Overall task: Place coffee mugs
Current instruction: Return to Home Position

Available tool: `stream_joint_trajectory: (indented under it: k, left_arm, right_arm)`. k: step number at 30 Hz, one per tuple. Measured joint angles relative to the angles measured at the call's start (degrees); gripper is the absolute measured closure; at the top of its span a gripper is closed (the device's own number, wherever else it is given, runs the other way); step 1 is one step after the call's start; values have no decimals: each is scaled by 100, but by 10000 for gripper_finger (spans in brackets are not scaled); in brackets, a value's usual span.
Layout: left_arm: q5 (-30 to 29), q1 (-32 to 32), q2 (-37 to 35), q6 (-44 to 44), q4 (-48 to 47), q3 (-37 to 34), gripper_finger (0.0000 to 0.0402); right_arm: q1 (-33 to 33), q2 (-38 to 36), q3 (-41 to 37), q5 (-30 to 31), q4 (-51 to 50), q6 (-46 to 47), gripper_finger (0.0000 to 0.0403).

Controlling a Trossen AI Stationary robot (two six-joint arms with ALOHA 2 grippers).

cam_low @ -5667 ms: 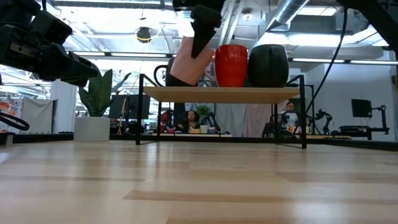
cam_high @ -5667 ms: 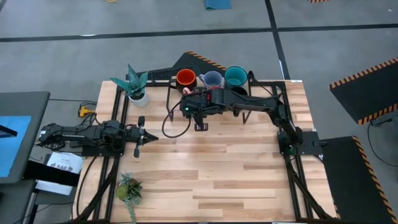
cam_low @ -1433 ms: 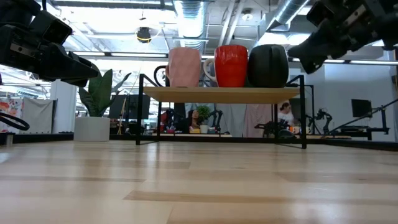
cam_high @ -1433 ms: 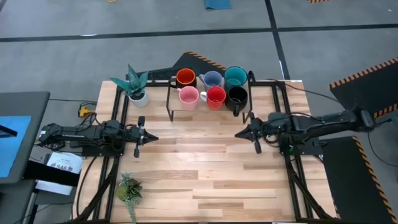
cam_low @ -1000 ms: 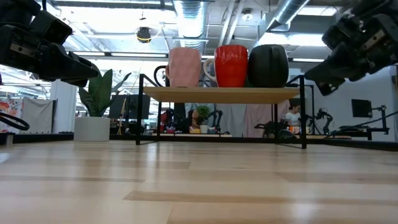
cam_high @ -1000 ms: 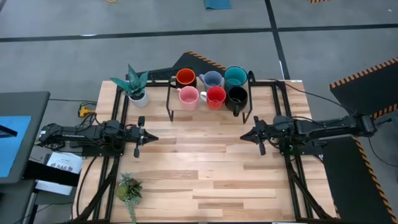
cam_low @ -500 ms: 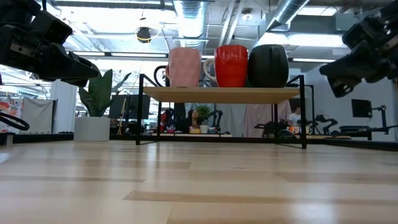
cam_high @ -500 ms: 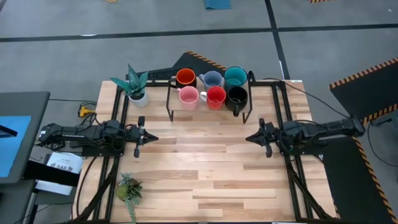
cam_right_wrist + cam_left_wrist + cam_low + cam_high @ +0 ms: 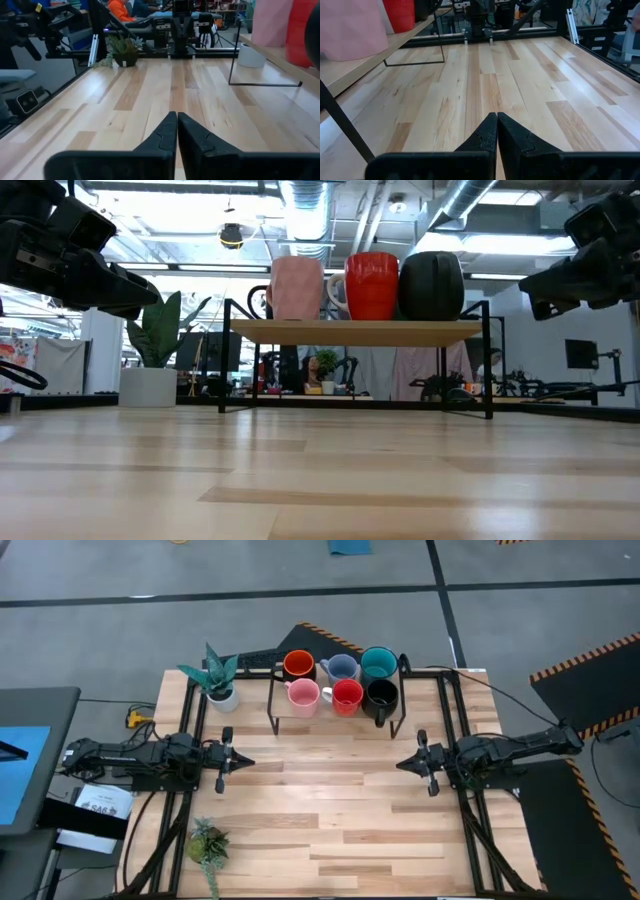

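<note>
All 6 mugs on shelf (image 9: 350,331), far centre of tabletop (image 9: 330,810). Far row, left to right: orange-inside (image 9: 298,665), grey-blue (image 9: 341,667), teal (image 9: 378,662). Near row: pink (image 9: 303,693), red (image 9: 347,695), black (image 9: 381,693). L end effector (image 9: 247,761) by left edge, R end effector (image 9: 401,764) by right edge, both w/ fingers pressed together.

The table (image 9: 330,825) is pale wood in long planks, cream and honey tones mixed. At its twelve o'clock, the shelf (image 9: 360,332) has a black wire frame and a pale wood top. On it stand a dark mug (image 9: 299,665) with orange inside, a grey-blue mug (image 9: 341,667), a teal mug (image 9: 378,662), a pink mug (image 9: 303,693), a red mug (image 9: 347,694) and a black mug (image 9: 381,693). At ten o'clock, a white pot (image 9: 223,696) carries teal-green leaves (image 9: 212,668). At seven o'clock is a grey-green plant (image 9: 207,843). The left gripper (image 9: 245,761) and right gripper (image 9: 403,764) are black. The floor (image 9: 100,640) is grey, with orange-and-black hazard stripes (image 9: 590,660).
</note>
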Motion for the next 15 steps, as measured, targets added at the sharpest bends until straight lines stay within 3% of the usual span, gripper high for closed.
stream_joint_trajectory:
  k: [15]
  left_arm:
    - [0, 2, 0, -2, 2, 0, 401]
  right_arm:
    - [0, -2, -7, 1, -4, 11, 358]
